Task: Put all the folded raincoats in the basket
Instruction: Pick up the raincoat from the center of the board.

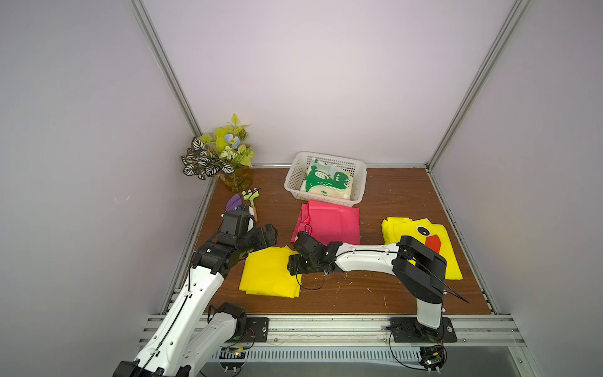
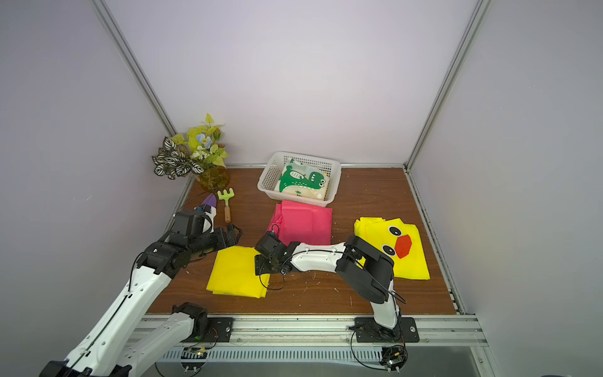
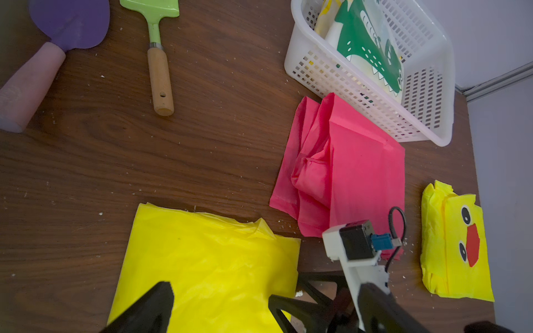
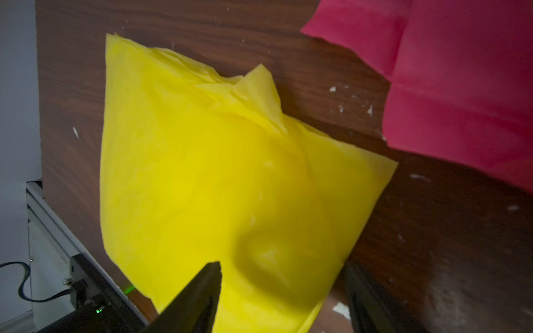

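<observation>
The right gripper (image 4: 281, 265) stands spread over the middle of the right edge of the plain yellow folded raincoat (image 1: 267, 274); one black finger (image 4: 202, 297) lies over the cloth, the other is beside its edge, and the cloth between them looks slack and unpinched. The left gripper (image 1: 269, 236) hangs by this raincoat's far left corner, spread wide with nothing between its fingers (image 3: 150, 308). The raincoat lies flat on the brown wooden table (image 1: 375, 293), well apart from the white perforated plastic basket (image 1: 293, 176) at the back wall. A folded pink raincoat (image 1: 329, 222) lies between them, its far edge at the basket's near wall. Inside the basket sits a folded cream raincoat with a green dinosaur print (image 1: 326, 181). A folded yellow duck-face raincoat (image 1: 408, 228) lies to the right, partly under the right arm.
</observation>
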### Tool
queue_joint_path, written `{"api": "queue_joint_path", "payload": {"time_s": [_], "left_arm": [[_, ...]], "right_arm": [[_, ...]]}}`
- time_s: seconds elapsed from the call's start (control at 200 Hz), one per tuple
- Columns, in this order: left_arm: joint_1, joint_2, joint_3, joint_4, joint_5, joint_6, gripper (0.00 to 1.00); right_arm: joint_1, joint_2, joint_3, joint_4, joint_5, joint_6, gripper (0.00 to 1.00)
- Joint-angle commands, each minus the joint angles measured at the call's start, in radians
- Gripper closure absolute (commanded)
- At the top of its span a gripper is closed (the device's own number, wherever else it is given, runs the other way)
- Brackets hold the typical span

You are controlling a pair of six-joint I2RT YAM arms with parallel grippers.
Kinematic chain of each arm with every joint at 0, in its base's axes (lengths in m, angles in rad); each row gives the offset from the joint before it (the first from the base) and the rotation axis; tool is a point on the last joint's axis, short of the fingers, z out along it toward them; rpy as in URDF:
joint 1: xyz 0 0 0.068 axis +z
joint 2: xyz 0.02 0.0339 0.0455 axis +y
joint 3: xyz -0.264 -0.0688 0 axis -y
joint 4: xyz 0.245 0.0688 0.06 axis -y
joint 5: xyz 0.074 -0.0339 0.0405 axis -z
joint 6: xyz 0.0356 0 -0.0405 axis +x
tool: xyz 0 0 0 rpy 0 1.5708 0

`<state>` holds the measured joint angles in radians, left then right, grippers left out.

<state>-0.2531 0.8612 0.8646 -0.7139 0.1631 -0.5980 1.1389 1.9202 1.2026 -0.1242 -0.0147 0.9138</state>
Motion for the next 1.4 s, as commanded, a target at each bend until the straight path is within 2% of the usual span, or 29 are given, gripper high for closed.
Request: {"api": "queue_joint_path", "payload": {"time_s": [0.0,0.145,0.275,0.56,0.706,1.041,1.241,1.396], "left_arm": [[0.012,-0.006,-0.007,-0.01,0.024,-0.002,0.01],[0.014,0.003,-0.003,-0.015,0.023,0.001,0.01],[0.012,0.017,0.012,-0.019,0.02,0.01,0.01],[0.012,0.054,0.03,-0.018,-0.022,0.027,0.01],[0.013,0.103,0.05,-0.018,0.015,0.047,0.01],[0.014,0.105,0.033,-0.013,-0.035,0.052,0.01],[0.013,0.183,0.011,0.018,0.088,0.054,0.01],[0.012,0.2,-0.022,0.067,0.131,0.022,0.01]], "right_arm": [[0.007,0.017,0.004,-0.024,-0.027,0.037,0.27],[0.006,0.03,0.008,-0.028,-0.016,0.052,0.33],[0.006,0.031,0.008,-0.036,0.004,0.057,0.43],[0.006,-0.018,-0.034,-0.046,0.068,0.05,0.81],[-0.001,-0.088,-0.108,-0.05,0.091,0.026,0.94],[-0.043,-0.192,-0.203,-0.126,0.135,-0.088,1.0],[-0.073,-0.269,-0.275,-0.169,0.158,-0.148,1.0],[-0.105,-0.327,-0.354,-0.161,0.11,-0.178,1.0]]}}
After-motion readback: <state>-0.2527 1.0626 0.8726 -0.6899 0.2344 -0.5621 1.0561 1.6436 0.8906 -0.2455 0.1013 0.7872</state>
